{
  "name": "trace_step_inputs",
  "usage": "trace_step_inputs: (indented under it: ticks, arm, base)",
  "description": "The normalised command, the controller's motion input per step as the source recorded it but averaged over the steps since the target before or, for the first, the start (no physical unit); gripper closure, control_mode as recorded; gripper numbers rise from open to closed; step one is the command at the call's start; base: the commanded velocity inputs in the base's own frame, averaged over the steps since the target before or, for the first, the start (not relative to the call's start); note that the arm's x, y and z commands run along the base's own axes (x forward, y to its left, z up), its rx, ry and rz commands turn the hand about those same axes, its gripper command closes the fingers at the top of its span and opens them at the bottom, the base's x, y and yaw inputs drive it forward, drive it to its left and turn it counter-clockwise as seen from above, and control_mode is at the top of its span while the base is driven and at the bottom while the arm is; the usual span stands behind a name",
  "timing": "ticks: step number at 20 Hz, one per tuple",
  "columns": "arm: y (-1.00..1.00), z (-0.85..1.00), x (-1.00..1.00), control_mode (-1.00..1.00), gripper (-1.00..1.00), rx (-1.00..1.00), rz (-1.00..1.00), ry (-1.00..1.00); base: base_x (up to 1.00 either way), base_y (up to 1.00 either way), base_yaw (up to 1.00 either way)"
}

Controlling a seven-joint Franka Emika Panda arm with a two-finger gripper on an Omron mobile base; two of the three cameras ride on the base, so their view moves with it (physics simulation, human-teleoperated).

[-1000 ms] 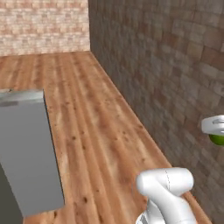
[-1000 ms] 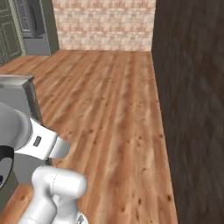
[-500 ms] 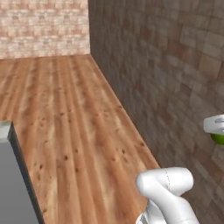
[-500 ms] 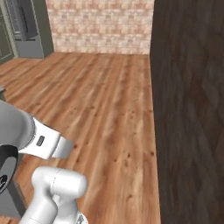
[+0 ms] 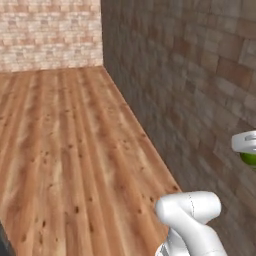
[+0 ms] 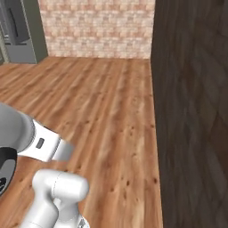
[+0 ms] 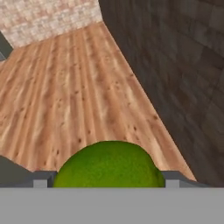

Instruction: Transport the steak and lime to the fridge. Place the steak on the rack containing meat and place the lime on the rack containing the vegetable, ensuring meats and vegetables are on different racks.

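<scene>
L base view: the lime (image 5: 248, 158) sits at far right edge under a white bit of the hand, up off the wood floor (image 5: 75, 150), beside the dark stone wall (image 5: 200, 75). R base view: white arm w/ brick wall (image 6: 95, 26) beyond, grey fridge (image 6: 20, 31) far left. Hand view: gripper (image 7: 107, 183) clamped on lime, a finger tip each side, floor below.
</scene>
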Motion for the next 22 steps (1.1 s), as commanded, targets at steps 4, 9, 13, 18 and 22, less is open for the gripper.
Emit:
trace_step_inputs:
  ticks: [4, 9, 13, 18, 22]
  arm:
    - [0.0, 0.0, 0.0, 1.0, 1.0, 0.0, 0.0, 0.0]
    - [0.0, 0.0, 0.0, 1.0, 1.0, 0.0, 0.0, 0.0]
    - [0.0, 0.0, 0.0, 1.0, 1.0, 0.0, 0.0, 0.0]
    - [0.0, 0.0, 0.0, 1.0, 1.0, 0.0, 0.0, 0.0]
    - [0.0, 0.0, 0.0, 1.0, 1.0, 0.0, 0.0, 0.0]
  base:
    - [1.0, 0.48, -0.09]
    - [1.0, 0.83, -0.14]
    - [1.0, 1.0, -0.18]
    - [1.0, 1.0, -0.19]
    - [1.0, 0.49, -0.11]
